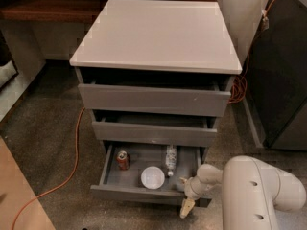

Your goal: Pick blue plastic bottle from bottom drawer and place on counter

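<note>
The blue plastic bottle (171,158) lies inside the open bottom drawer (139,194), right of middle, with its white cap toward the front. My gripper (186,207) hangs at the drawer's front right corner, astride the front panel, about a hand's length from the bottle. It holds nothing that I can see. The white counter (158,32) tops the cabinet, and nothing stands on it.
A red soda can (123,160) stands at the drawer's left and a white bowl (152,177) sits at its front middle. The two upper drawers (153,99) are slightly open. An orange cable (74,152) runs over the floor on the left. A dark cabinet (283,71) stands to the right.
</note>
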Controlling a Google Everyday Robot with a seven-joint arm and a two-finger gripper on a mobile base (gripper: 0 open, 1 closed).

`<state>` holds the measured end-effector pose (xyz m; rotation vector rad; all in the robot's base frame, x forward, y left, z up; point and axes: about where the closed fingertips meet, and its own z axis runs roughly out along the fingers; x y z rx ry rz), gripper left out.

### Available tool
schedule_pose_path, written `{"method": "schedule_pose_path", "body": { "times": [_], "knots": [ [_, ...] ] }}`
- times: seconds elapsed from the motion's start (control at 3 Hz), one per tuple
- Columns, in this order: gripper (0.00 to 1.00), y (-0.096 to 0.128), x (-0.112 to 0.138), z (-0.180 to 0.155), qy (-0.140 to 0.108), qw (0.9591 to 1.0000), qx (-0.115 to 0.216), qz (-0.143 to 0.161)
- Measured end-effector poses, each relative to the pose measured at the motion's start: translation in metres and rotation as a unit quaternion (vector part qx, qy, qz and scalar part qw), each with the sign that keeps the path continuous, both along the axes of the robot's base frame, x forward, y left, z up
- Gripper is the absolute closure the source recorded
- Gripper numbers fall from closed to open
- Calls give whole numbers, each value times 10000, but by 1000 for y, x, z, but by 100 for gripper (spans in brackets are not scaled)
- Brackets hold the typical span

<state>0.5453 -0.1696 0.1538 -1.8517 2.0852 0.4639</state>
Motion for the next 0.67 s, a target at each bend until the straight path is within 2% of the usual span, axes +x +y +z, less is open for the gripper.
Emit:
{"method": "schedule_pose_path", "body": {
  "times": [0.33, 0.67],
  "knots": [
    [0, -7, -39, -5, 248, 9995, -55, -189],
    [0, 0, -52, 13, 227, 9996, -68, -131]
  ]
}}
